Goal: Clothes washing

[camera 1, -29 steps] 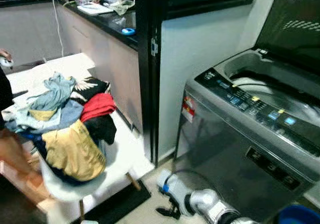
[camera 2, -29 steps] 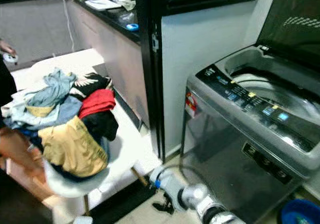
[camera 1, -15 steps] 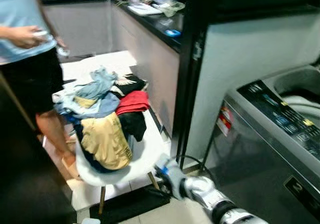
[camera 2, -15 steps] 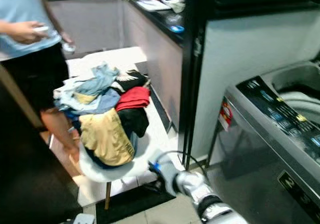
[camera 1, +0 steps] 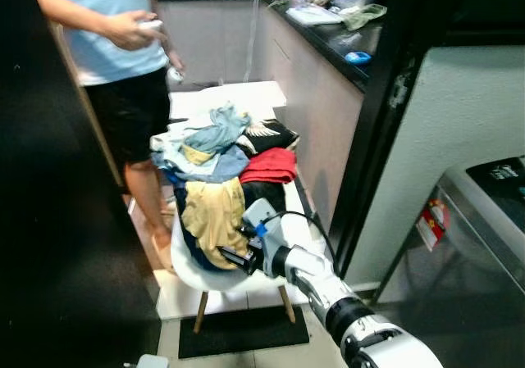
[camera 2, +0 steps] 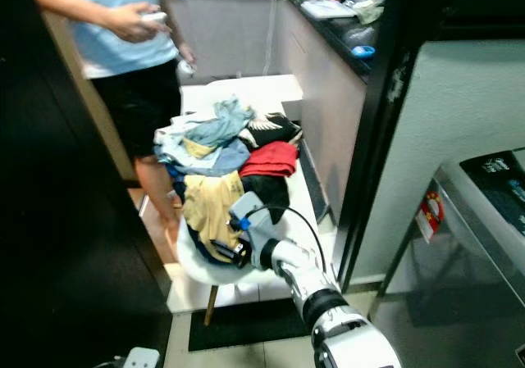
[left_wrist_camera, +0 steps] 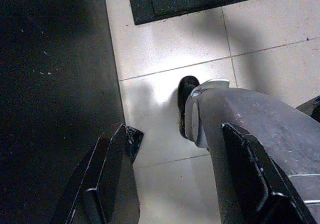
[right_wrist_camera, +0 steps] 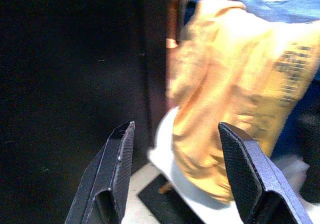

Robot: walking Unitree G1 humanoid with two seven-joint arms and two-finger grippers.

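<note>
Yellow cotton garment [camera 1: 209, 220] hangs at the front of a mixed heap of laundry [camera 2: 221, 151] piled on a white moulded plastic chair [camera 1: 238, 282]. Since a second ago the head view has swung away from the grey top-loading washing machine [camera 1: 492, 212] toward the chair, and the right gripper [camera 1: 239, 258] has risen from near the floor to the heap, fingers spread wide, empty, just beside the yellow garment. Judgement: a pick-up is being set up. Left gripper [left_wrist_camera: 180, 184] hangs idle, fingers parted, over pale floor tiles [left_wrist_camera: 165, 49]. A person [camera 1: 123, 48] stands behind the chair.
</note>
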